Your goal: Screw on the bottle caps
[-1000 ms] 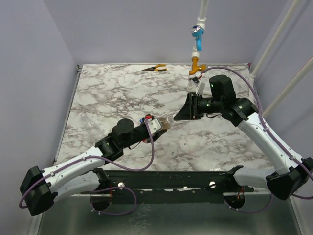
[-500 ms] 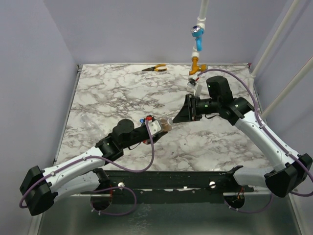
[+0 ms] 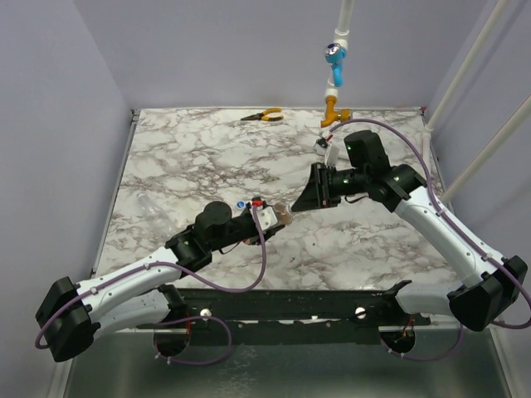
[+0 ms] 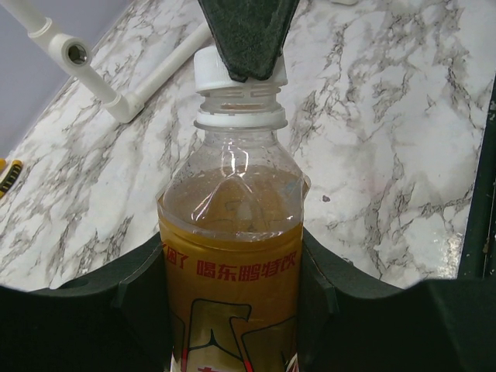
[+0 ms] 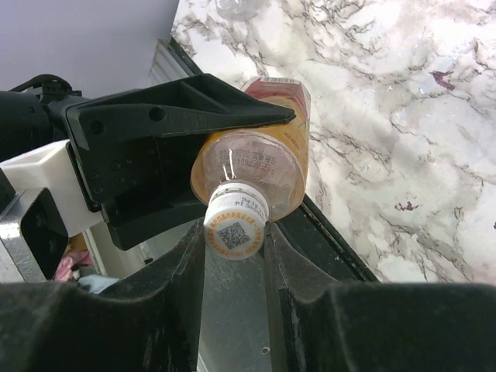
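The left fingers [image 4: 124, 302] are clamped on the bottle [image 4: 232, 256], one on each side of its red-lettered label, at 9 and 3 o'clock around the body in the left wrist view. In the top view the bottle [image 3: 280, 215] is a little to the 7 o'clock side of the table's [image 3: 191, 157] middle, its neck pointing toward 2 o'clock at the right arm. The white cap [image 5: 235, 215] sits on the neck, at 12 o'clock of the bottle in the left wrist view, with threads showing between it and the neck ring. The right fingers [image 5: 186, 302] are closed on this cap, pressing its rim at 9 and 3 o'clock in the right wrist view, the code-printed top facing that camera. The bottle is held clear of the table.
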Tool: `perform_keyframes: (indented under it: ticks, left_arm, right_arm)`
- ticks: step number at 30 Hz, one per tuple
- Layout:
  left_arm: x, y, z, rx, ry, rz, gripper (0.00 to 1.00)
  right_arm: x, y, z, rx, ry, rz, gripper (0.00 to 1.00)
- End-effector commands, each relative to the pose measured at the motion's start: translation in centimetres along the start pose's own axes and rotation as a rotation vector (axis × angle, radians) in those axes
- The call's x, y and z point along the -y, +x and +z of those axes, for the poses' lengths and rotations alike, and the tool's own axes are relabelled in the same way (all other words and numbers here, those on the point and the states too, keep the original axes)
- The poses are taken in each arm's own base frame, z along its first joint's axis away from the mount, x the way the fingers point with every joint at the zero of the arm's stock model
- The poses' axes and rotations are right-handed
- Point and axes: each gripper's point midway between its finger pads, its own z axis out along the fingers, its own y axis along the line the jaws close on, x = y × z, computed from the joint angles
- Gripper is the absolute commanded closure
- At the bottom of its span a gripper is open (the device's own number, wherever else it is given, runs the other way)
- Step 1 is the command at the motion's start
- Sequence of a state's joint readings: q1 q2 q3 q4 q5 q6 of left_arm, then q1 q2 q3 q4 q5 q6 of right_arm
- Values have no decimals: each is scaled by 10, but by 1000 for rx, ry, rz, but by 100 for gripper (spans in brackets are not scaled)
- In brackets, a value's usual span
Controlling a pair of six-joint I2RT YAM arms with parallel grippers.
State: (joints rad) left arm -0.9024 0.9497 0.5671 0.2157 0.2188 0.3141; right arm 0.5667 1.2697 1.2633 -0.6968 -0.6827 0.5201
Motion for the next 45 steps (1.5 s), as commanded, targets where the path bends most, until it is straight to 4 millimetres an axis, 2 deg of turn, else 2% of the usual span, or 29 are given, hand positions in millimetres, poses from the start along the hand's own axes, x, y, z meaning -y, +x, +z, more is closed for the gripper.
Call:
perform_keyframes:
  ticks: [1,8,13,22,30,36,45]
  left_arm:
    - [-4,-29,5,83,-1,80,78]
    - [-18,-41,13,116,-84,146,79]
    - [-25,-53,21,158,-137,206,79]
    - [-35,-76,30,224,-268,276,79]
    - [-39,-74,36,234,-335,262,79]
    - [-40,-73,36,270,-373,223,79]
    - [-44,-71,36,303,-428,215,79]
  right_arm:
    - [7,9,7,-41,35,0,73]
    - [22,1,11,-23,123,45,73]
    - [22,2,19,-32,110,92,73]
    - [26,-12,29,2,149,233,73]
    - [36,-22,37,37,214,360,73]
    - [35,-35,37,90,226,421,74]
    - [33,-44,44,90,242,548,74]
